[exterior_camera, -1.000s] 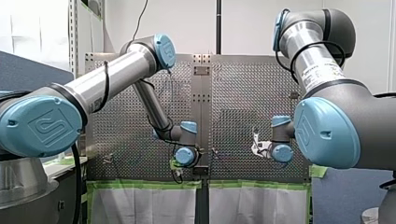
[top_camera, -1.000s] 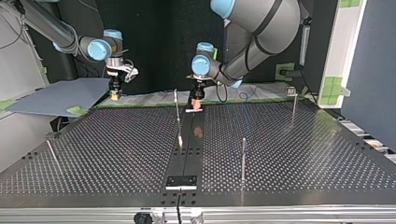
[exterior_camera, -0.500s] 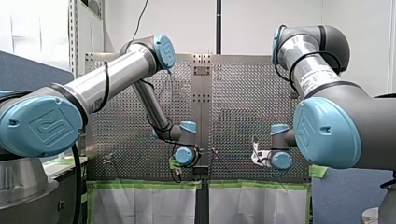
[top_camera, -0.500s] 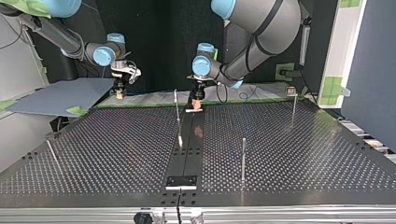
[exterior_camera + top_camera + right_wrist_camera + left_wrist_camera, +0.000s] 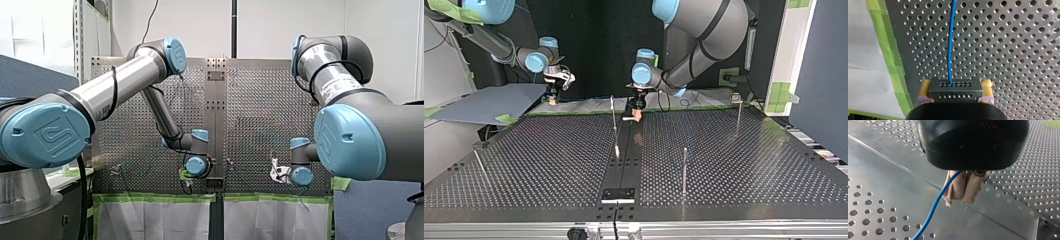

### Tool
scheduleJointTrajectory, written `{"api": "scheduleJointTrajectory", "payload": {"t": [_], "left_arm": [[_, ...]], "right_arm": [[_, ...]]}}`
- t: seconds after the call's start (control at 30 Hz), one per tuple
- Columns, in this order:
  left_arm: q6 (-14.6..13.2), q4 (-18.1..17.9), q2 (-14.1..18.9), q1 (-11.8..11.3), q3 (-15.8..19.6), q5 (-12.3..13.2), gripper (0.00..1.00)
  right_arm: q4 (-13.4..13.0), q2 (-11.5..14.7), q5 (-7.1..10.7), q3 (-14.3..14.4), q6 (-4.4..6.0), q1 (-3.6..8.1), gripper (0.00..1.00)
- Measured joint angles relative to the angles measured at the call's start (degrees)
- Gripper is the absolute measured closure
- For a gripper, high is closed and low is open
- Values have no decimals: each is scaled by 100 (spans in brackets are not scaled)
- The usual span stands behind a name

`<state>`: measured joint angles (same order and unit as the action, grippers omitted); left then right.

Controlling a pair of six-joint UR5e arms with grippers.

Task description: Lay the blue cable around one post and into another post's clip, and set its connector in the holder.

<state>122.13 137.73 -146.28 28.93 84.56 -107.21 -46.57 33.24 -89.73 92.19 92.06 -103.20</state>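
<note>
While my right gripper (image 5: 955, 86) clamps the connector (image 5: 954, 93) between its yellow pads, the blue cable (image 5: 950, 47) runs straight ahead from it over the perforated table (image 5: 1010, 50). My left gripper (image 5: 961, 192), pads pinched on the cable further along, sits near 1 post (image 5: 612, 112), so it's likely the wrapping arm.

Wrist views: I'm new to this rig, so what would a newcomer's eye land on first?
The blue cable stands out, pinched in my left gripper between beige jaws above the perforated table. In the right wrist view my right gripper clamps the dark connector between yellow-padded jaws, the cable running ahead over the holes.
</note>
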Motion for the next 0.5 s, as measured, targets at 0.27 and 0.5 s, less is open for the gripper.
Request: {"api": "scheduleJointTrajectory", "payload": {"t": [0.27,0.5], "left_arm": [[1,250,0,-8,-126,39,88],[1,315,-29,-23,-160,26,88]], "right_arm": [[21,-5,-7,-87,9,32,80],[140,-11,-12,-245,10,99,80]]}}
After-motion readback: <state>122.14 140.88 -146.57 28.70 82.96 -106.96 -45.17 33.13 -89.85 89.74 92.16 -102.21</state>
